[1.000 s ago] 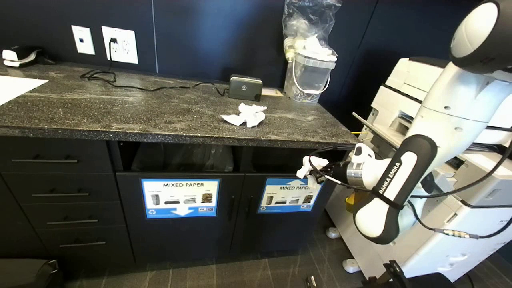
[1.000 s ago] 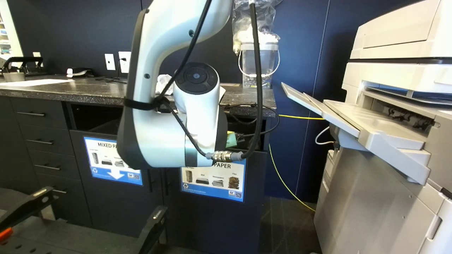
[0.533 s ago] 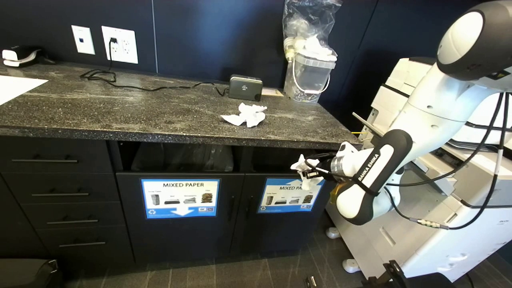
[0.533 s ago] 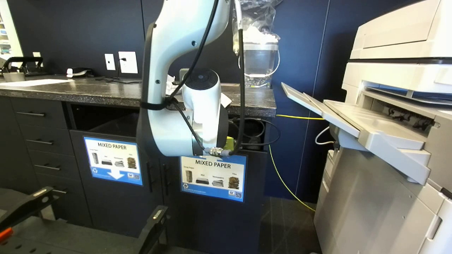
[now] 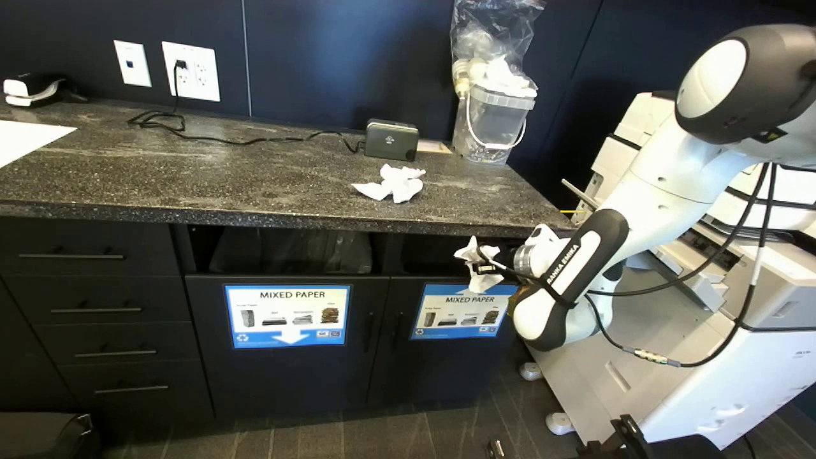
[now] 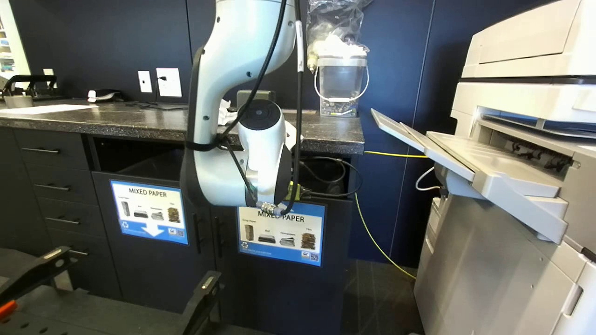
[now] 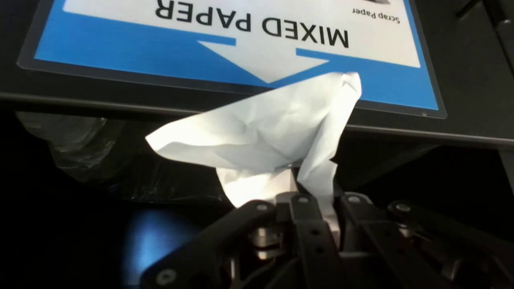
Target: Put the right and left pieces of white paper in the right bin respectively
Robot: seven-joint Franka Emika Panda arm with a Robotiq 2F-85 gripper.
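One crumpled white paper (image 5: 475, 254) is pinched in my gripper (image 5: 489, 268), which is shut on it. In the wrist view the paper (image 7: 261, 128) fans out beyond the fingertips (image 7: 317, 176). It is held in front of the right bin's opening (image 5: 421, 255), just above its sign (image 5: 462, 312), at a height below the countertop. The second white paper (image 5: 396, 185) lies crumpled on the counter; the arm partly hides it in an exterior view (image 6: 226, 114). The right bin's door (image 6: 284, 293) is shut and its sign also reads "MIXED PAPER". The gripper is hidden behind the arm there.
The countertop edge (image 5: 280, 220) overhangs both bin openings. The left bin (image 5: 287, 376) stands beside the right one. A black box (image 5: 391, 139) and a clear bucket (image 5: 494, 124) stand on the counter. A printer (image 5: 663, 357) stands to the right, close to the arm.
The arm has moved left in an exterior view, carrying the held paper from the bin's right end toward its opening. The paper stays gripped. The counter paper has not moved.
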